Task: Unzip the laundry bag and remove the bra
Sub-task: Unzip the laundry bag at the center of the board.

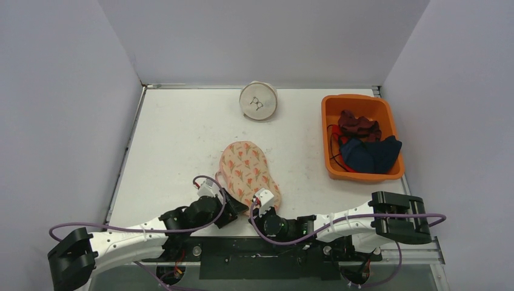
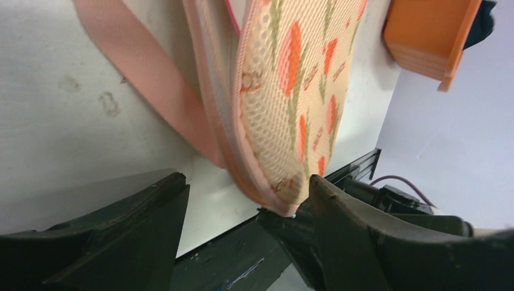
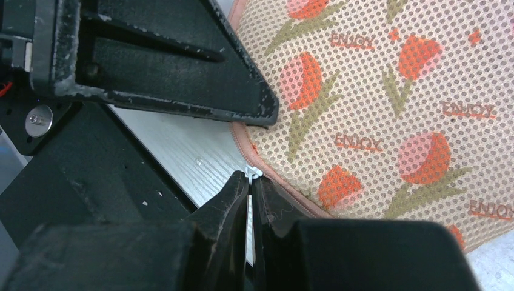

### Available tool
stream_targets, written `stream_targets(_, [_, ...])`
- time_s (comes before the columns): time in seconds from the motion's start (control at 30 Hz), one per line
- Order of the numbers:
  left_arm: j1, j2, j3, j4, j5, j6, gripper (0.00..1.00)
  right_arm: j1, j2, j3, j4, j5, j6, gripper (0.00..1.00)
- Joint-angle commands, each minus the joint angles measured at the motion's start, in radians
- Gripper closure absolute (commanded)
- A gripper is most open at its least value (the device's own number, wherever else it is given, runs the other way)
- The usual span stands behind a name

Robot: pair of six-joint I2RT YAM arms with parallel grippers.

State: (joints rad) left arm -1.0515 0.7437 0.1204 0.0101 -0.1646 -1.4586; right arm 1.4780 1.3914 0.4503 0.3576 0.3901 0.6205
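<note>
The laundry bag [image 1: 248, 173] is a peach mesh pouch printed with tulips, lying flat mid-table. Its near end reaches both grippers. My left gripper [image 2: 245, 188] is open. The bag's pink-edged tip [image 2: 276, 194] hangs between its fingers, close to the right finger [image 2: 363, 230] and well apart from the other. My right gripper [image 3: 250, 182] is shut on the small white zipper pull [image 3: 253, 172] at the bag's [image 3: 376, 109] seam. In the top view the left gripper [image 1: 227, 205] and the right gripper [image 1: 262, 203] flank that end. The bra is hidden.
An orange bin [image 1: 332, 130] with dark clothes stands at the right, its corner also in the left wrist view as the bin [image 2: 424, 36]. A round white pouch [image 1: 258, 100] sits at the back. A pink strap [image 2: 145, 79] trails from the bag. The table's near edge rail [image 3: 91, 182] lies under both grippers.
</note>
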Motion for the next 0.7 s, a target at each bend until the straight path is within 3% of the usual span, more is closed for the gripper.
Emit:
stream_targets(0.0, [-0.005,0.031,0.047,0.157,-0.071,-0.023,0.33,-0.005,-0.003,0.027,0.043,-0.002,0.005,0.95])
stream_targets(0.1, [-0.005,0.038,0.043,0.153,-0.085,-0.027,0.41,-0.005,-0.004,0.022,0.044,-0.002,0.008,0.95])
stream_targets(0.47, [0.064,0.001,0.013,0.119,-0.096,-0.011,1.00,-0.005,-0.037,0.000,0.020,0.007,0.011,0.95])
stream_targets(0.67, [0.123,-0.002,0.012,0.107,-0.058,0.023,1.00,-0.005,-0.088,-0.028,-0.029,0.034,0.021,0.95])
